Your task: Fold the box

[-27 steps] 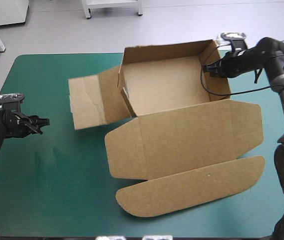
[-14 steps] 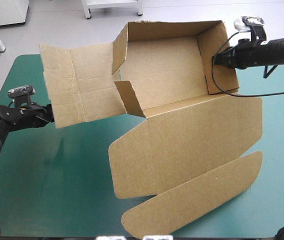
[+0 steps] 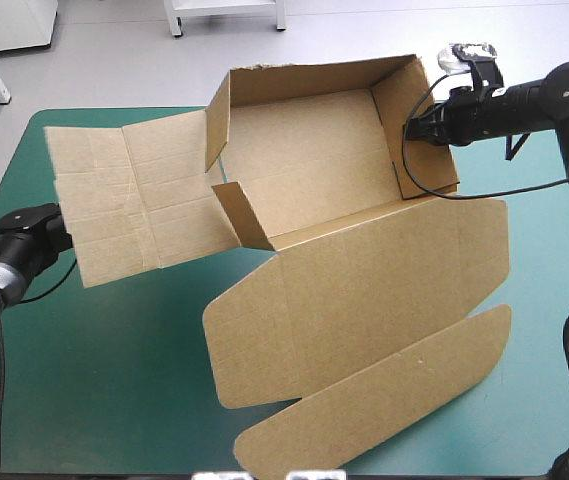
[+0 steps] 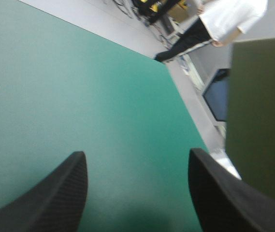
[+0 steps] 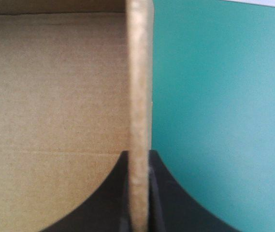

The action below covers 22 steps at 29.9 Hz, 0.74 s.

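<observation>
We see the right arm (image 3: 524, 100) stretched in over the far right of the tabletop (image 3: 114, 380), its jaws pinching the upright right end wall of the box (image 3: 304, 170). The left arm (image 3: 14, 245) is raised at the left edge, its jaws spread over the bare teal-green cover (image 4: 79, 87). From above, the box's unfolded left flap hides them, and we cannot tell whether they touch it. The box's long axis runs left to right, tray open upward, lid flat toward the near edge.
</observation>
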Each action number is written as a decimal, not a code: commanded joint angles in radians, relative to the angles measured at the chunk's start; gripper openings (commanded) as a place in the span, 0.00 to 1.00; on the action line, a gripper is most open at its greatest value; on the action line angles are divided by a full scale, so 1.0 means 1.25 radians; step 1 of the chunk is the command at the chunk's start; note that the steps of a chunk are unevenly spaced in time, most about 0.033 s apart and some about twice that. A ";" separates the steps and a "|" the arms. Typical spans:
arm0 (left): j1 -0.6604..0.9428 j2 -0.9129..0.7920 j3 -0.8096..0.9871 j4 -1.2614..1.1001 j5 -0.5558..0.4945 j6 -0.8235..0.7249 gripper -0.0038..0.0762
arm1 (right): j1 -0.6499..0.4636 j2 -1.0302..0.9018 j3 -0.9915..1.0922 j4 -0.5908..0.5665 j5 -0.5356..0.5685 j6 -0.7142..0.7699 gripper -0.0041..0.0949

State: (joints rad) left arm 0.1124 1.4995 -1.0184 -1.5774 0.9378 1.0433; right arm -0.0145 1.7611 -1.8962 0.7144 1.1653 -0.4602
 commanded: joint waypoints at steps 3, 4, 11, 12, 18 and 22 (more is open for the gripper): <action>-0.046 -0.027 -0.034 -0.110 0.148 0.015 0.60 | 0.001 -0.004 -0.023 -0.057 -0.045 0.055 0.03; -0.056 -0.027 -0.036 -0.128 0.170 0.015 0.60 | 0.001 0.002 -0.023 -0.065 -0.046 0.062 0.03; -0.115 -0.027 -0.056 -0.203 0.159 0.016 0.60 | 0.001 0.026 -0.023 -0.067 -0.060 0.079 0.03; -0.123 -0.027 -0.066 -0.190 0.143 0.016 0.60 | 0.001 0.027 -0.023 -0.067 -0.060 0.082 0.03; -0.148 -0.027 -0.133 -0.140 0.087 -0.020 0.60 | 0.001 0.030 -0.023 -0.082 -0.065 0.100 0.03; -0.148 -0.027 -0.188 -0.072 0.055 -0.066 0.60 | 0.010 0.031 -0.023 -0.146 -0.070 0.135 0.03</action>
State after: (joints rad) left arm -0.0652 1.4997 -1.1839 -1.6488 1.0126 1.0009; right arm -0.0110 1.8538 -1.8962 0.5301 1.1179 -0.3288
